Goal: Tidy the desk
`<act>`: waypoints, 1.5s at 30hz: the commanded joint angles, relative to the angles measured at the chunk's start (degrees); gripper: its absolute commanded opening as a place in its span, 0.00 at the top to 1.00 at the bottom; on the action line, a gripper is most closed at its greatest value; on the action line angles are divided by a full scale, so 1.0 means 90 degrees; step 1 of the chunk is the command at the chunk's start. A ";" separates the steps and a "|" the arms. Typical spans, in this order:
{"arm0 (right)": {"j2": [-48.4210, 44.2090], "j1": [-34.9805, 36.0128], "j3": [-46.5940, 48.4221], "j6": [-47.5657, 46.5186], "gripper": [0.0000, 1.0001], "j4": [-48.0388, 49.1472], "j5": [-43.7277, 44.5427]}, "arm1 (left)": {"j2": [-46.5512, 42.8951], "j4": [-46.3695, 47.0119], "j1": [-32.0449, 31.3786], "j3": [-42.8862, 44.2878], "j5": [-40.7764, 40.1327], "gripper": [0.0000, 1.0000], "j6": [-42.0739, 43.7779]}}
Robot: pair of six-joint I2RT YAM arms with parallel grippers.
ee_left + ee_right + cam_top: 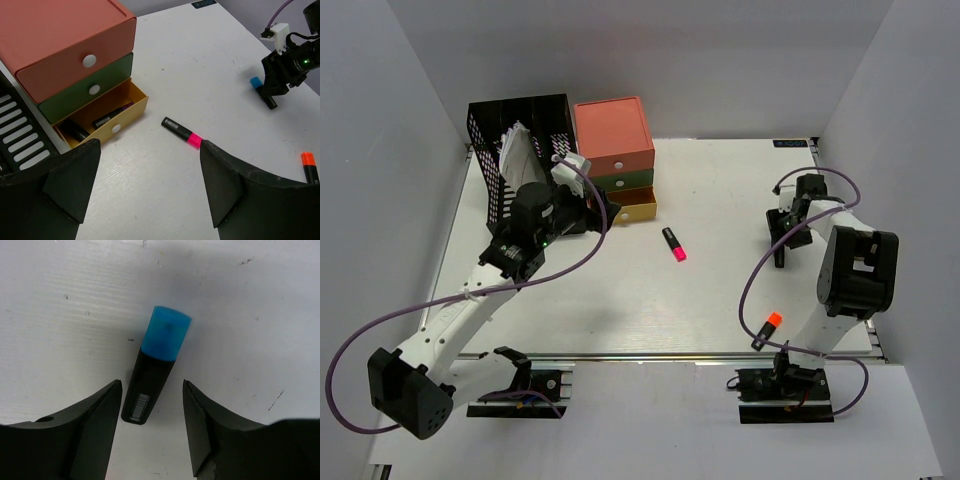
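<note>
Over the flat white rectangular desk [720,300], my right pincer [151,386] spread astride a black blue-capped marker [156,367], my left pincer [149,150] spread wide, empty, near a black pink-capped marker [182,132].

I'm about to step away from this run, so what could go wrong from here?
1. The right fingers flank only the tail end of the blue marker, not its middle. Closing there could make it swivel or slip out.
2. The orange marker lies near the front edge of the desk, beside the right arm. A swing back might knock it off.
</note>
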 commanded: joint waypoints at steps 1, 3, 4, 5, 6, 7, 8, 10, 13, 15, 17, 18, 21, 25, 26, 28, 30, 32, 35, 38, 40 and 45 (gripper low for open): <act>0.0133 0.0077 0.0201 0.0171 0.43 0.0323 0.0342 | -0.0092 -0.0047 0.0009 -0.0100 -0.0229 0.10 0.0150; 0.0182 0.0097 0.0104 0.0171 0.46 0.0469 0.0481 | -0.0062 -0.0047 0.0009 -0.0100 -0.0268 0.10 0.0150; 0.0231 0.0107 0.0064 0.0171 0.46 0.0528 0.0501 | -0.0043 -0.0047 0.0009 -0.0091 -0.0297 0.10 0.0160; 0.0260 0.0107 0.0025 0.0181 0.48 0.0625 0.0510 | -0.0023 -0.0066 0.0009 -0.0100 -0.0307 0.10 0.0151; 0.0319 0.0107 -0.0033 0.0190 0.48 0.0655 0.0501 | -0.0033 -0.0047 0.0009 -0.0110 -0.0326 0.10 0.0170; 0.0358 0.0107 -0.0044 0.0200 0.49 0.0665 0.0462 | -0.0014 -0.0056 0.0009 -0.0110 -0.0336 0.10 0.0170; 0.0397 0.0107 -0.0044 0.0210 0.51 0.0675 0.0433 | 0.0006 -0.0056 0.0009 -0.0120 -0.0346 0.10 0.0170; 0.0475 0.0097 -0.0082 0.0230 0.55 0.0733 0.0423 | 0.0006 -0.0047 0.0009 -0.0120 -0.0375 0.10 0.0170; 0.0524 0.0097 -0.0151 0.0191 0.67 0.0792 0.0306 | 0.0026 -0.0066 0.0009 -0.0120 -0.0375 0.10 0.0180; 0.0544 0.0078 -0.0180 0.0142 0.72 0.0811 0.0237 | 0.0055 -0.0066 0.0009 -0.0130 -0.0375 0.10 0.0180; 0.0534 0.0087 -0.0210 0.0006 0.82 0.0782 -0.0046 | 0.0084 -0.0076 0.0009 -0.0110 -0.0365 0.10 0.0180; 0.0505 0.0106 -0.0200 -0.0159 0.86 0.0724 -0.0065 | 0.0065 -0.0066 0.0009 -0.0120 -0.0365 0.10 0.0180; 0.0243 0.0291 -0.0112 -0.0618 1.00 0.0597 -0.0348 | 0.0094 -0.0076 0.0009 -0.0110 -0.0317 0.10 0.0160; -0.0315 0.1022 -0.0044 -0.1624 1.00 0.0461 -0.1341 | 0.0084 -0.0047 0.0009 -0.0100 -0.0131 0.09 0.0112; -0.0364 0.1141 0.0043 -0.2129 1.00 0.0199 -0.1500 | 0.0094 -0.0047 0.0009 -0.0091 -0.0121 0.09 0.0102; -0.0423 0.1714 0.0346 -0.2707 1.00 -0.0125 -0.2045 | 0.0084 -0.0056 0.0009 -0.0110 -0.0267 0.10 0.0121; -0.0384 0.1980 0.0667 -0.3256 1.00 -0.0321 -0.2146 | 0.0026 -0.0095 0.0009 -0.0130 -0.0723 0.10 0.0189; -0.0258 0.2605 0.0864 -0.3489 1.00 -0.0166 -0.1893 | -0.0150 -0.0076 0.0009 -0.0188 -0.1145 0.10 0.0267; -0.0043 0.3318 0.1390 -0.3676 1.00 -0.0048 -0.1453 | -0.0442 0.0109 0.0009 -0.0412 -0.1663 0.10 0.0384; 0.0367 0.4000 0.2181 -0.3891 1.00 -0.0038 -0.1111 | -0.0618 0.0236 0.0009 -0.0549 -0.2063 0.10 0.0443; 0.0699 0.4197 0.2813 -0.4028 1.00 -0.0028 -0.0945 | -0.0697 0.0285 0.0009 -0.0627 -0.2424 0.10 0.0405; 0.1597 0.4734 0.3930 -0.4554 1.00 0.0089 -0.0643 | -0.0960 0.0480 0.0009 -0.0803 -0.3129 0.10 0.0463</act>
